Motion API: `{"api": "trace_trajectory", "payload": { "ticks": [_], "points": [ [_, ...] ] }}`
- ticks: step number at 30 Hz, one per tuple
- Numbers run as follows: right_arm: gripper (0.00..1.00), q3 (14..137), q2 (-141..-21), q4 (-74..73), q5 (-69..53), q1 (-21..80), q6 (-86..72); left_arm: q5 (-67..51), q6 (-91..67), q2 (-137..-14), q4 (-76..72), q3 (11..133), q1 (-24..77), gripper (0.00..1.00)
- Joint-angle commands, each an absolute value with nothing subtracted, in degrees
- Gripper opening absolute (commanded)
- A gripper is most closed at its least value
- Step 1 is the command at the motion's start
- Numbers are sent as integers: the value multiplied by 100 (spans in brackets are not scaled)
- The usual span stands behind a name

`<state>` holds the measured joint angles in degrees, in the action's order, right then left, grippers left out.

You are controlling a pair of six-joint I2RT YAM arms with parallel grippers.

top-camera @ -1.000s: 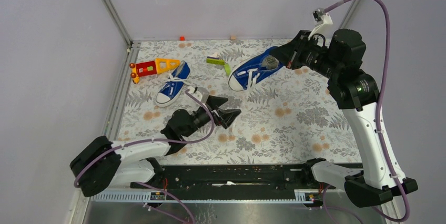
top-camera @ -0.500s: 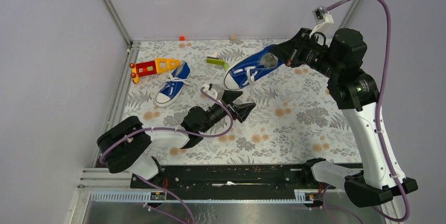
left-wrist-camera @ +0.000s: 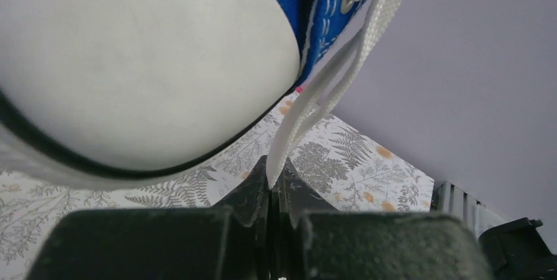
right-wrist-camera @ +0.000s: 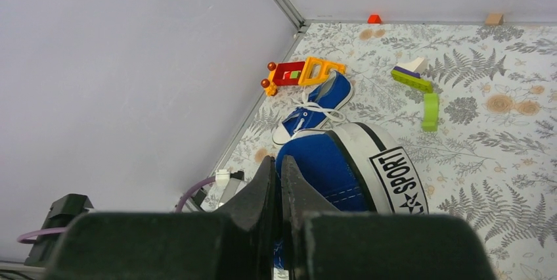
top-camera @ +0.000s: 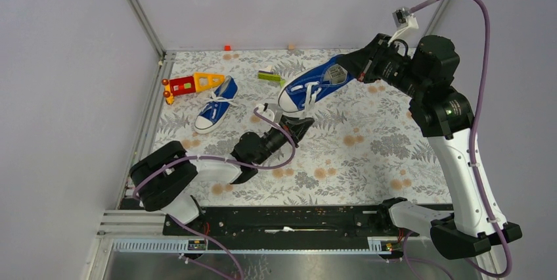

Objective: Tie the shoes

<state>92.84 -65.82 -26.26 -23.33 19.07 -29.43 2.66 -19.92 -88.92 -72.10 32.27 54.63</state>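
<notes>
Blue canvas sneakers, two, with white laces. Resting shoe (top-camera: pixel 215 106): laid flat on the table (top-camera: pixel 368 155) just beside a toy (top-camera: pixel 190 84), laces loose. Left gripper (top-camera: pixel 299 125): jaws pinched shut on one white lace (left-wrist-camera: pixel 309 109), presumably so it can be drawn taut. Raised shoe (top-camera: pixel 314 86): held clear of the table so its lace hangs reachable. Right gripper (top-camera: pixel 358 66): jaws clamped on its heel.
</notes>
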Motion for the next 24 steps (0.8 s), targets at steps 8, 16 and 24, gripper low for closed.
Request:
{"api": "trace_trajectory", "payload": {
  "ticks": [8, 16, 24],
  "points": [
    [0, 8374, -6654, -1987, -2074, 1942, -2126, 58, -2963, -6966, -4426, 2973, 5491, 0],
    [0, 7904, -7552, -2170, -3264, 1942, -1751, -406, -3145, -5258, -1558, 3367, 5566, 0],
    [0, 9119, -9378, -3097, -4605, 2061, -1263, -1038, -3058, -5022, -378, 4133, 5586, 0]
  ]
}}
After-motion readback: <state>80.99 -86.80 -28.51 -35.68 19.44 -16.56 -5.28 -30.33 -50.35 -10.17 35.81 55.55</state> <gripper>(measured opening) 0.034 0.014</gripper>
